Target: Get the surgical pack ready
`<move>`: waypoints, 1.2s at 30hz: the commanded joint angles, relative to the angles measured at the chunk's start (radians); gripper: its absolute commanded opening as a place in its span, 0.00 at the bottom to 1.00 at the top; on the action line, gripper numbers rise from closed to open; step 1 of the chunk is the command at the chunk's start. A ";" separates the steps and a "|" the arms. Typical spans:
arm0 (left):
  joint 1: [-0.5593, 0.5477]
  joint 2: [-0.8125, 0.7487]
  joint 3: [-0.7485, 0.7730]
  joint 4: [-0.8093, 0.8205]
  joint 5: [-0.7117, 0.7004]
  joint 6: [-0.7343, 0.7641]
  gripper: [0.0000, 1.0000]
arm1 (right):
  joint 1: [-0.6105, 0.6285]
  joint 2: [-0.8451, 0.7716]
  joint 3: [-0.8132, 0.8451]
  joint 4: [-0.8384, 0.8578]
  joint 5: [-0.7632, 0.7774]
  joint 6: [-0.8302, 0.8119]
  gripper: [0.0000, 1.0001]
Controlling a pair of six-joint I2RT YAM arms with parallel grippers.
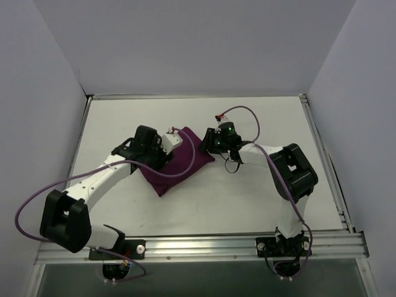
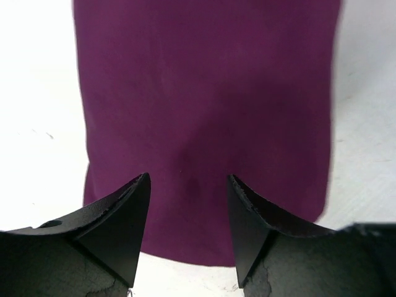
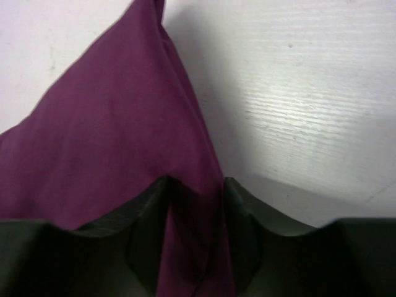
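The folded dark purple cloth [image 1: 177, 166] lies on the white table [image 1: 247, 198], with table surface around all its edges. The left gripper [image 2: 189, 182] stands open above the cloth; the right gripper [image 3: 195, 185] pinches its raised fold.

My gripper [image 3: 195, 182] pinches a raised fold of the purple cloth [image 3: 105, 142], which fills the gap between my two dark fingers [image 3: 139, 213] and touches both. The cloth spreads away to the left and narrows to a peak at the top edge. To the right lies the bare white table [image 3: 297, 93], shadowed just beside the fold.
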 commanded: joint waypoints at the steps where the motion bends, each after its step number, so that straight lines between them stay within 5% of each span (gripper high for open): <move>1: 0.007 0.075 -0.035 0.034 -0.139 -0.029 0.60 | -0.009 -0.021 -0.013 0.089 -0.052 -0.004 0.33; 3: 0.043 0.092 -0.066 0.056 -0.146 -0.026 0.59 | -0.009 -0.038 -0.056 0.124 -0.055 0.008 0.20; 6: 0.106 0.073 -0.040 0.016 -0.134 -0.057 0.54 | -0.009 -0.064 -0.086 0.126 -0.060 0.008 0.21; 11: 0.323 -0.068 0.015 -0.071 0.050 -0.144 0.70 | -0.010 -0.107 -0.063 0.051 -0.052 -0.053 0.57; 14: 0.377 -0.082 0.017 -0.114 0.112 -0.149 0.80 | -0.012 -0.091 0.007 -0.002 -0.080 -0.104 0.63; 21: 0.496 0.171 0.057 -0.162 0.182 -0.167 0.81 | -0.033 0.064 0.148 -0.031 -0.172 -0.151 0.63; 27: 0.617 0.302 0.110 -0.114 0.313 -0.203 0.70 | -0.045 0.139 0.184 0.014 -0.275 -0.164 0.61; 32: 0.617 0.282 0.062 -0.059 0.395 -0.178 0.62 | -0.050 0.161 0.155 0.078 -0.316 -0.145 0.43; 36: 0.624 0.241 0.045 -0.048 0.376 -0.167 0.57 | -0.065 0.152 0.118 0.129 -0.339 -0.118 0.42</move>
